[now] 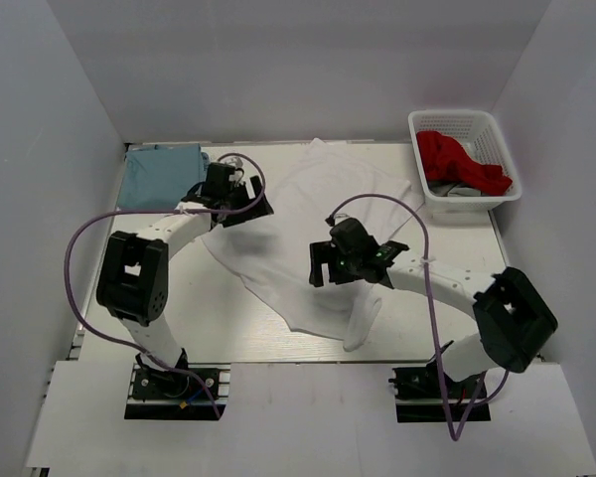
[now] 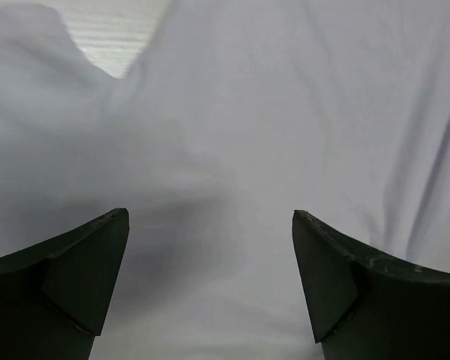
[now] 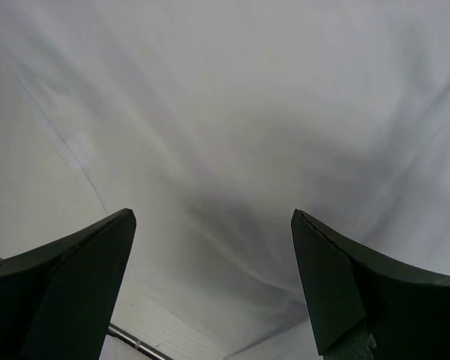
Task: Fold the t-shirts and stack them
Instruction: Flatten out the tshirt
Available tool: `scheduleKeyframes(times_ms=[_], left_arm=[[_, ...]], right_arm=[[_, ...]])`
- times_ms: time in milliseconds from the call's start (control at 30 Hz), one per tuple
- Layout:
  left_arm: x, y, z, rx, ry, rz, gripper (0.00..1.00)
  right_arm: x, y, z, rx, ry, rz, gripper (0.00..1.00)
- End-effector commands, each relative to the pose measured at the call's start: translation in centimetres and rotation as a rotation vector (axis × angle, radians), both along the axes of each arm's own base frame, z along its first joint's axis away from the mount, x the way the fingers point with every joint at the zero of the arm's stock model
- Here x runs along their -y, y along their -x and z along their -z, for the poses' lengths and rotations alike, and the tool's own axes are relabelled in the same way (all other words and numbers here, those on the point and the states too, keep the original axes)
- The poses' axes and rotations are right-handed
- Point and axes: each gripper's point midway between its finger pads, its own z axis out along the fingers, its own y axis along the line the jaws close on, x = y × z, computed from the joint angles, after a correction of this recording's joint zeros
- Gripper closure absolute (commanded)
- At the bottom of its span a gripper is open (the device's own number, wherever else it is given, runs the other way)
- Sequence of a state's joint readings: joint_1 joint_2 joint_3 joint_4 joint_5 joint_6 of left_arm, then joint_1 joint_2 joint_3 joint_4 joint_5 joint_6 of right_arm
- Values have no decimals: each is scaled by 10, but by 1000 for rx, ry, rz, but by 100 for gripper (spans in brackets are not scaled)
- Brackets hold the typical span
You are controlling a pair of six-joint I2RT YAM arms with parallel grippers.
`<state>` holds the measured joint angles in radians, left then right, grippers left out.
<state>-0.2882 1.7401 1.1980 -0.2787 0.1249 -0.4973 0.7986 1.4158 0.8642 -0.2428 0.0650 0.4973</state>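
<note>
On the tabletop (image 1: 228, 338) directly beneath me, the rumpled plain white cotton t-shirt (image 1: 313, 184) lies ungripped: my open left fingers (image 2: 67, 277) over its left edge, open right fingers (image 3: 67, 277) mid-body.

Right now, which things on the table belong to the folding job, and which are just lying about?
Part of the job:
white t-shirt, spread rumpled mid-table, under the open left gripper and the open right gripper
light blue t-shirt, folded at the far left corner
red garment, inside the basket

Just lying about:
basket, far right corner
</note>
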Motion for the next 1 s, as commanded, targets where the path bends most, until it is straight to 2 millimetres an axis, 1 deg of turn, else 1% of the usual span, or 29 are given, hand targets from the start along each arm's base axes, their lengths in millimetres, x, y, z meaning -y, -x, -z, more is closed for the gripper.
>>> scheduleKeyframes(times_ms=[0,33,67,100,133,167,233,267,300,333,367,400,433,467,500,533,600,633,667,700,733,767,800,833,867,900,933,967], left_arm=[[50,14,4,9,161,148,0],[52,16,13,-13,169,149,0],[59,22,30,-55,166,168,0],[65,24,35,-61,174,187,0],[69,27,43,-80,169,197,0],[64,22,54,-97,140,159,0],[60,20,63,-110,119,128,0],[51,19,67,-112,102,102,0],[48,22,80,-145,85,93,0],[39,24,89,-179,66,69,0],[32,21,95,-187,31,29,0],[25,24,104,-209,-4,5,0],[19,27,112,-242,-38,-13,0],[16,24,114,-245,-54,-25,0],[11,22,114,-242,-59,-40,0],[11,23,119,-252,-63,-40,0],[12,24,118,-255,-55,-33,0],[13,22,117,-247,-52,-33,0],[16,21,116,-240,-40,-25,0],[16,21,116,-240,-40,-25,0],[19,17,112,-232,-28,-18,0],[21,11,107,-206,-27,-8,0],[23,8,103,-196,-21,6,0],[26,5,99,-189,-10,13,0],[28,5,96,-186,-8,28,0],[32,-3,84,-155,4,49,0],[35,-6,75,-132,13,63,0],[35,-8,67,-117,11,71,0]], right_arm=[[-9,7,12,-71,-16,-13,10],[-1,17,27,-104,7,-5,10],[-2,23,28,-126,-13,-14,10],[0,25,28,-133,-24,5,10],[10,35,42,-166,0,29,10],[15,38,41,-178,-5,55,10],[24,49,42,-199,-6,75,10],[33,59,45,-227,6,94,10],[39,66,45,-237,-1,112,10],[54,72,56,-249,34,149,10],[65,83,59,-264,55,165,10],[78,84,58,-257,67,240,10],[90,93,63,-282,101,266,10],[104,101,70,-284,120,297,10],[115,113,70,-320,134,340,10],[119,117,71,-323,133,357,10],[125,127,72,-333,93,379,10],[122,135,75,-362,67,358,10],[119,134,69,-344,22,350,10],[119,137,71,-350,12,348,10],[118,141,71,-366,5,333,10],[114,141,66,-358,-20,314,10],[106,146,59,-371,-49,248,10],[103,147,55,-369,-57,225,10],[99,144,49,-349,-77,198,10],[92,138,35,-318,-105,176,10],[90,129,30,-254,-100,135,10],[88,121,27,-215,-93,129,10]])
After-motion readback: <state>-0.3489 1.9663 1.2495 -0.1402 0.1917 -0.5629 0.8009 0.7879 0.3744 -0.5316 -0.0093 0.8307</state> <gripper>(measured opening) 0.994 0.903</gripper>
